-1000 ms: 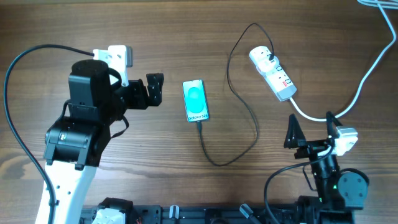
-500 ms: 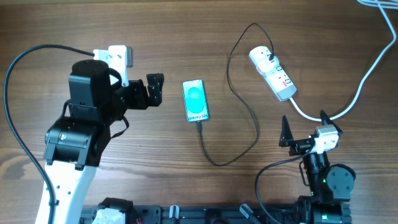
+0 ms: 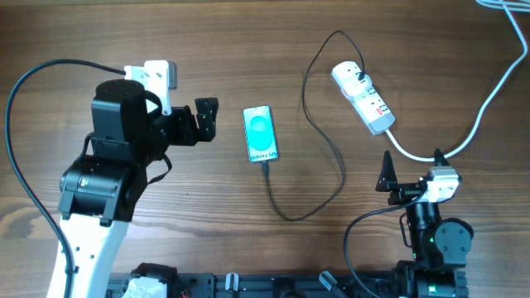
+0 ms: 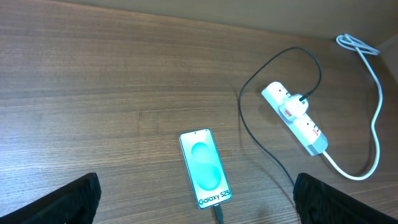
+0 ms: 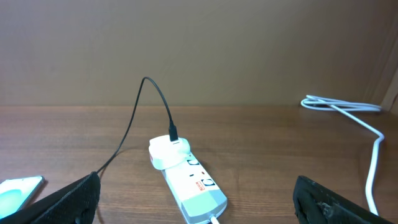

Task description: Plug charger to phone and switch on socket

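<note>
Looking down, the overhead view takes in both arms and the whole run of the charger point(image 3: 341, 178). Its thin black cable leaves the text end of the phone point(image 3: 260, 133), loops round, climbs past the socket point(image 3: 364, 98) and drops into a white adapter point(image 3: 354, 74) on the socket's far end.

The left wrist view adds what is too small to read from above: "Galaxy S25" on the phone's white strip, and the black plug tip point(image 4: 219, 214) touching that end of the phone at the bottom edge of the frame. The right wrist view sees the socket nearly end-on, with the cable arching up from the adapter, and catches only a corner of the phone. The socket's red switches show, but their position cannot be told.

The left gripper point(image 3: 204, 117) has its fingers spread wide and holds nothing. The phone lies flat on the table, well below it, not touching.

The right gripper point(image 3: 411, 159) is likewise spread and empty. The socket lies well apart ahead of it, and the thick white cord point(image 3: 403, 149) lies well below its fingertips.
</note>
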You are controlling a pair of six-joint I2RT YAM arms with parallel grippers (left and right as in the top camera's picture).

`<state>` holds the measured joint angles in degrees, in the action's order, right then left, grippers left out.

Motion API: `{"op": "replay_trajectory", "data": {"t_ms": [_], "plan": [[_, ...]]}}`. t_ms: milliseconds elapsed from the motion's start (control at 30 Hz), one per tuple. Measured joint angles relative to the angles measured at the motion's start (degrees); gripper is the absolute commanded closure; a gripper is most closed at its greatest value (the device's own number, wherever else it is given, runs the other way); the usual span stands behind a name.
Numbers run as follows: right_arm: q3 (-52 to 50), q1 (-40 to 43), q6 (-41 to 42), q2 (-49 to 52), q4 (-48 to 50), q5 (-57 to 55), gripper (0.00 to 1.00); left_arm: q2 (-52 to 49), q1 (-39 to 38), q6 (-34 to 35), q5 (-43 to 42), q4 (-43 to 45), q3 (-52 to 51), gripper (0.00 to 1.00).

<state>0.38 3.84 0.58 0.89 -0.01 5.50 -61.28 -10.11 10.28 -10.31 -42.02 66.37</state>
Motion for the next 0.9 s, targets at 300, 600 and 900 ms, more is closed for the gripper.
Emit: {"op": "replay_trajectory", "data": {"t_ms": [300, 600, 900], "plan": [[0.00, 0.00, 0.04, 0.00, 0.02, 0.00, 0.00, 0.00, 0.00, 0.00, 0.00, 0.00, 0.00, 0.00], [0.00, 0.00, 0.04, 0.00, 0.02, 0.00, 0.00, 0.13, 0.17, 0.00, 0.26, -6.88, -0.33, 0.00], [0.00, 0.00, 0.24, -0.13, 0.02, -0.02, 0.00, 22.86, 5.92, 1.49, -2.43, 16.87, -33.81, 0.00]]}}
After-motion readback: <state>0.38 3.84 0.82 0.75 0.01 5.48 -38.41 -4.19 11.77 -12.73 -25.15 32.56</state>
